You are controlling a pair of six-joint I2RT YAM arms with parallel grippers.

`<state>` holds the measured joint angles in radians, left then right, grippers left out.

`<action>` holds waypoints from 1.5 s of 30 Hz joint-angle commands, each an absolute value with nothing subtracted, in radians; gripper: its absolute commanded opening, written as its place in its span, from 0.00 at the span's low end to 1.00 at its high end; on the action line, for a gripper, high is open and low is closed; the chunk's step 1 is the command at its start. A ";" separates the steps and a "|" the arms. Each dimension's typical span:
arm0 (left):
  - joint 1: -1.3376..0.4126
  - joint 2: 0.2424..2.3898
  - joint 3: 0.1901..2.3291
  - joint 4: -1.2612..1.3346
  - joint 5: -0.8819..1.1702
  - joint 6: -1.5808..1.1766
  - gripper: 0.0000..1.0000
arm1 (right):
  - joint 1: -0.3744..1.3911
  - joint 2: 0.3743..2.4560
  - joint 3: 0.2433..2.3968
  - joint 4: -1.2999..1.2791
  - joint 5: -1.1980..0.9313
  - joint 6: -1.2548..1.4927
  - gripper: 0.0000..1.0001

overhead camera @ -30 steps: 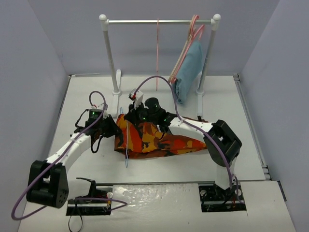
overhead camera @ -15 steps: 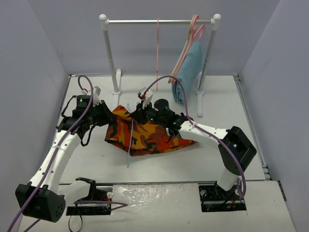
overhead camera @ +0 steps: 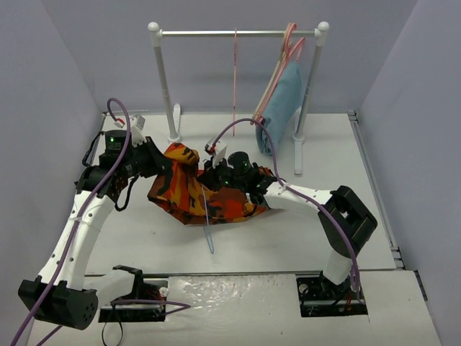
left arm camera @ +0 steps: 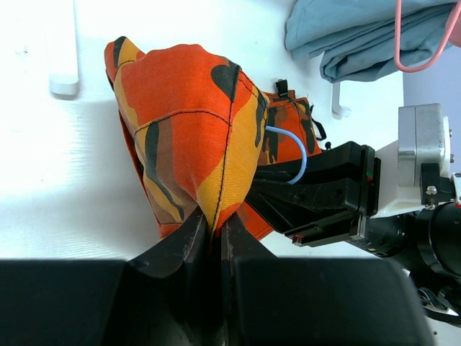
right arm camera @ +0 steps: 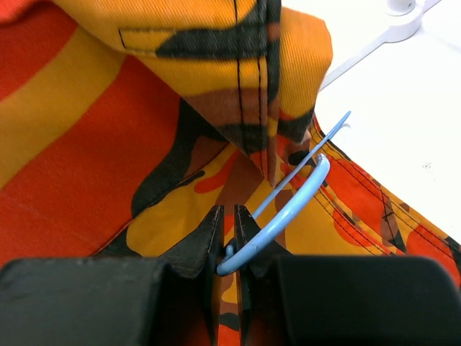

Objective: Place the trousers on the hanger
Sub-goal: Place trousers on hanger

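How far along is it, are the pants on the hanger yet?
Both are picked up: the left gripper pinches the trousers, the right gripper pinches the hanger. The fabric is bunched around the wire between them. Left: draping the trousers neatly over the hanger; I cannot tell they hang there yet.

The left fingers [left arm camera: 186, 241] pinch a trousers [left arm camera: 189, 137] fold, the hanger [left arm camera: 297, 157] beside it.
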<state>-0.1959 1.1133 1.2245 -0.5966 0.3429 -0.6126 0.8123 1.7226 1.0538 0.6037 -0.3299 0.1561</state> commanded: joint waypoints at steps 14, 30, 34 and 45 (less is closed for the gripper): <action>-0.190 0.905 0.917 -0.441 0.181 -0.816 0.00 | 0.791 1.652 1.031 0.663 -0.206 0.150 0.00; -0.201 0.611 0.639 -0.375 -0.075 -1.022 0.00 | 0.904 1.636 1.024 0.652 0.039 0.227 0.00; -0.198 0.635 0.644 -0.420 -0.095 -1.016 0.00 | 0.904 1.625 1.045 0.618 0.045 0.249 0.00; -0.198 0.630 0.546 -0.408 -0.091 -1.080 0.03 | 0.914 1.610 1.086 0.556 0.090 0.308 0.00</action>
